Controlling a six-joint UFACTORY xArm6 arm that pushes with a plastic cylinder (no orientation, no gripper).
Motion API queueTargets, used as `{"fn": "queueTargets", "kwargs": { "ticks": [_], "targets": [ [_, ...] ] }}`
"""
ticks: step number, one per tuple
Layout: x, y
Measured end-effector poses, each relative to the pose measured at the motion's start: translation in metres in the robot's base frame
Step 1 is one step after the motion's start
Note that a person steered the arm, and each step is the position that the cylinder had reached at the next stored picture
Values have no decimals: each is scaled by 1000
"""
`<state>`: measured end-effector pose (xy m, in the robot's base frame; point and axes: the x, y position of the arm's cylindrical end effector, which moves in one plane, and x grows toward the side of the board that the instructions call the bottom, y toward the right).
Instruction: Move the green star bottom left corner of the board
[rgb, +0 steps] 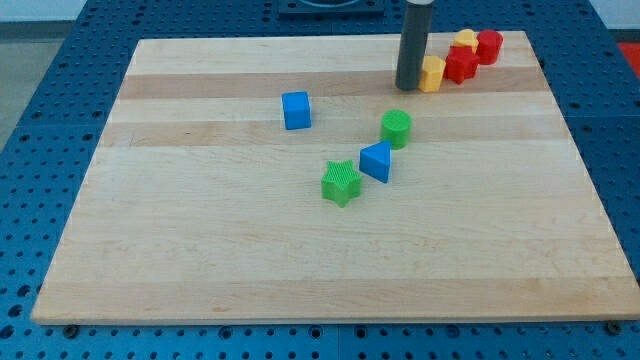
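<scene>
The green star (341, 183) lies near the middle of the wooden board (200, 250). A blue triangular block (377, 161) touches its upper right side. A green round block (396, 128) stands just above and right of that. My tip (408, 86) is near the view's top, well above and to the right of the green star, right beside a yellow block (432, 74) on its left side.
A blue cube (296, 110) sits up and left of the star. A red block (460, 65), another yellow block (464, 40) and a red round block (489, 46) cluster at the top right. Blue pegboard surrounds the board.
</scene>
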<state>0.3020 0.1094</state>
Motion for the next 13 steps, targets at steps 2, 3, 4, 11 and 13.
{"fn": "queueTargets", "kwargs": {
  "ticks": [2, 3, 4, 11, 13],
  "targets": [
    [1, 17],
    [38, 2],
    [104, -28],
    [194, -111],
    [192, -100]
  ]
}}
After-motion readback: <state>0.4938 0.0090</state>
